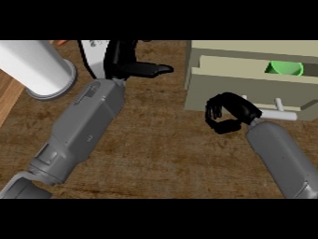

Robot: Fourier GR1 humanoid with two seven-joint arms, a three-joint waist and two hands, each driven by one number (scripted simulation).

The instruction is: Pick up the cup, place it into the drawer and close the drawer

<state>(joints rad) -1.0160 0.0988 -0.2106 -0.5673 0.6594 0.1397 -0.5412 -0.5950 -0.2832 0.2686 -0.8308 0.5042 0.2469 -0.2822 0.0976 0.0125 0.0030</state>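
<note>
Right hand [226,115] curled, holding nothing — at drawer [258,74] front; cup [285,68] inside.

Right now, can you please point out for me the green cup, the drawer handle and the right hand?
green cup [285,68]: head view, on its rim inside the open drawer.
drawer handle [283,115]: head view, on the white bar at the drawer front.
right hand [229,113]: head view, on its curled black fingers.

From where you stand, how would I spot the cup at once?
Look to the beige drawer unit on the brown counter, at the right. Its drawer is pulled open, and the cup sits inside, just beyond the right hand. It is the only bright green thing in sight, round with an open top.
</note>
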